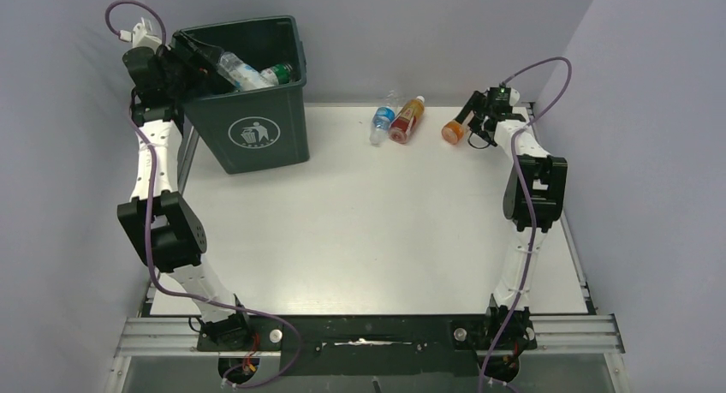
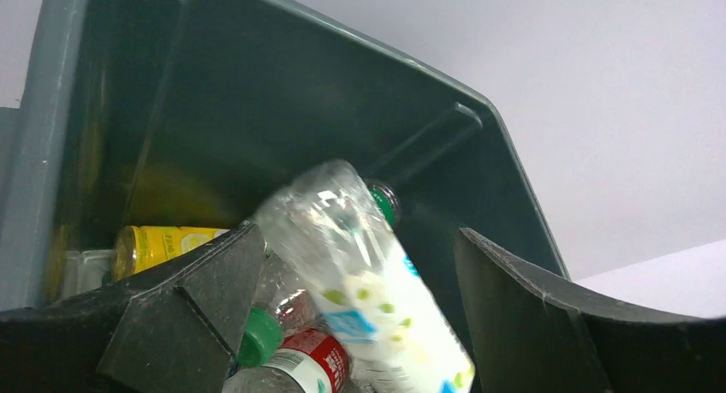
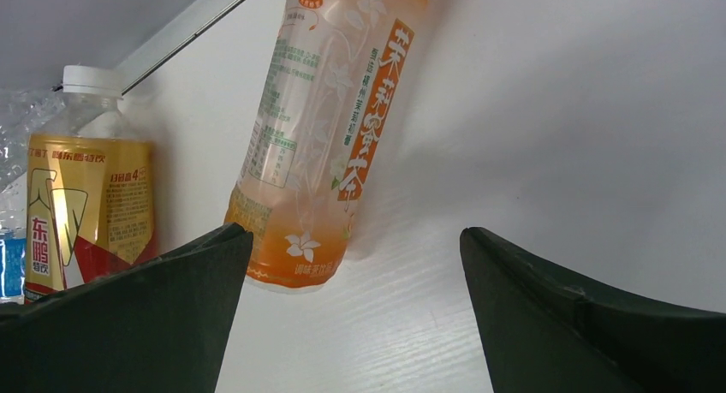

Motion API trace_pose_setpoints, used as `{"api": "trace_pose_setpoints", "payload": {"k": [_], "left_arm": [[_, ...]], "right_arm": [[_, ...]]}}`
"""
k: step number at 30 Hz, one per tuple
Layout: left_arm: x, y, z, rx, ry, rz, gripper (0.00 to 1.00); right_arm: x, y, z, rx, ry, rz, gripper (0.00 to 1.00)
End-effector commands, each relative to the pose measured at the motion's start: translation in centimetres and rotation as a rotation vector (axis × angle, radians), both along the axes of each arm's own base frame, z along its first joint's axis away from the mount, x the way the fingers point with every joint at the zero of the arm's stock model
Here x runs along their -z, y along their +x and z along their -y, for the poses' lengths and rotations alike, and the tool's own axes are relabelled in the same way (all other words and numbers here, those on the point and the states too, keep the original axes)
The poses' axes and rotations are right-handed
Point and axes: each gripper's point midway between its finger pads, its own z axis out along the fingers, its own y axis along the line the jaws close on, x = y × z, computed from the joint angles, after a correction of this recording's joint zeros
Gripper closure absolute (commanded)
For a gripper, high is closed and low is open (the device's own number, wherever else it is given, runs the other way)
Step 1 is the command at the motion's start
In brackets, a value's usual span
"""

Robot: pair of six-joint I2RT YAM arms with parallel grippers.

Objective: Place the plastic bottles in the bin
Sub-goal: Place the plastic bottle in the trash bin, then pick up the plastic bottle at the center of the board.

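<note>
— While the left gripper [image 2: 355, 243] hangs over the mouth of the bin [image 1: 282, 128], how do its jaws stand?

— Spread wide. A clear green-capped bottle [image 2: 360, 282] shows between the fingers, but neither pad touches it. Just released, it is falling tilted into the bin, above a red-labelled bottle [image 2: 308, 359] and near a yellow bottle [image 2: 163, 246]. I read the posture as one for dropping: the jaws sit over the opening so that anything leaving them lands inside the bin and not on its rim.

— And what lies outside the bin?

— Three bottles, all to the right of the bin along the far edge of the table [image 1: 360, 230]. Nearest the bin is a blue-labelled bottle [image 1: 382, 123]. Just beside it is a white-capped bottle [image 1: 407, 119] with a yellow and red label. Farthest from the bin lies an orange tea bottle [image 1: 454, 132].

— The right gripper?

— The right gripper [image 3: 355, 235] sits low at that orange tea bottle, jaws spread, holding nothing. The bottle's base points into the gap, nearer one finger, so I judge the gripper is lining up to pinch across its body.

— How far along, then?

— Well along, I'd say: several bottles in the bin, three outside it.
</note>
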Motion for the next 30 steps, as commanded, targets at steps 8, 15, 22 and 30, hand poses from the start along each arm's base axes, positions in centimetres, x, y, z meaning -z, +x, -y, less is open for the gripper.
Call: {"api": "trace_pose_setpoints", "payload": {"k": [8,15,22,30], "left_arm": [[-6.0,-4.2,0.1,-0.035,0.042,0.078,0.16],[-7.6,-7.9,1.5,-0.021,0.016,0.096,0.16],[-7.6,-10.9,3.6,0.031,-0.002,0.094,0.16],[-7.1,-13.2,7.5,0.115,0.003,0.079,0.15]], "right_arm": [[-1.6,4.2,-1.8,-0.039,0.123,0.17,0.02],[0.5,4.5,-3.0,-0.049,0.172,0.148,0.02],[2.4,3.7,-4.4,-0.074,0.218,0.125,0.17],[3.6,0.7,-5.4,-0.095,0.233,0.096,0.46]]}}
